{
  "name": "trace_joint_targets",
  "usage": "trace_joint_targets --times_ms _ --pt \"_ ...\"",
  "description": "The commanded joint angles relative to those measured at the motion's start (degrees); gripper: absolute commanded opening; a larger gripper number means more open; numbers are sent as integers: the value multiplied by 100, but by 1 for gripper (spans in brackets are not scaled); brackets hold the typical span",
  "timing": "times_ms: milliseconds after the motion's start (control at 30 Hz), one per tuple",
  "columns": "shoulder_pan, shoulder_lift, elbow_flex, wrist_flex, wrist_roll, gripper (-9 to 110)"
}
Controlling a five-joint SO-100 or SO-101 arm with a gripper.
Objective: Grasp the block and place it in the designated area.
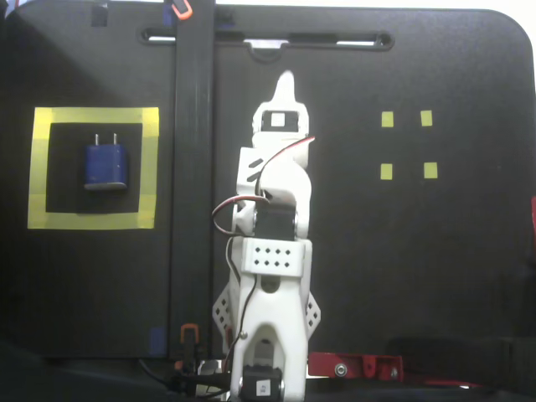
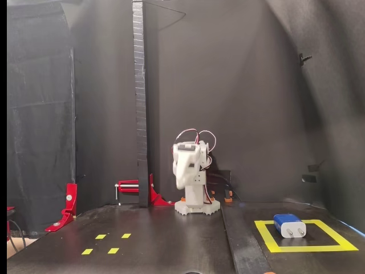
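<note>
block (image 1: 105, 165) inside designated area (image 1: 94, 220), no legible writing

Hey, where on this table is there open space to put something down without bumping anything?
In the top-down fixed view, the bare mat between the arm and the four small yellow markers is free, as is the area below the markers. The yellow tape frame is occupied by the block.
</note>
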Motion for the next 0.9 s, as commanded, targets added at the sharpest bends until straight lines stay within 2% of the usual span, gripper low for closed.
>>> trace_joint_targets --times_ms 0,267,867 --pt "-35 246 44 562 35 0" --pt "-185 378 44 1468 26 0" --pt "-272 378 44 1626 -9 0"
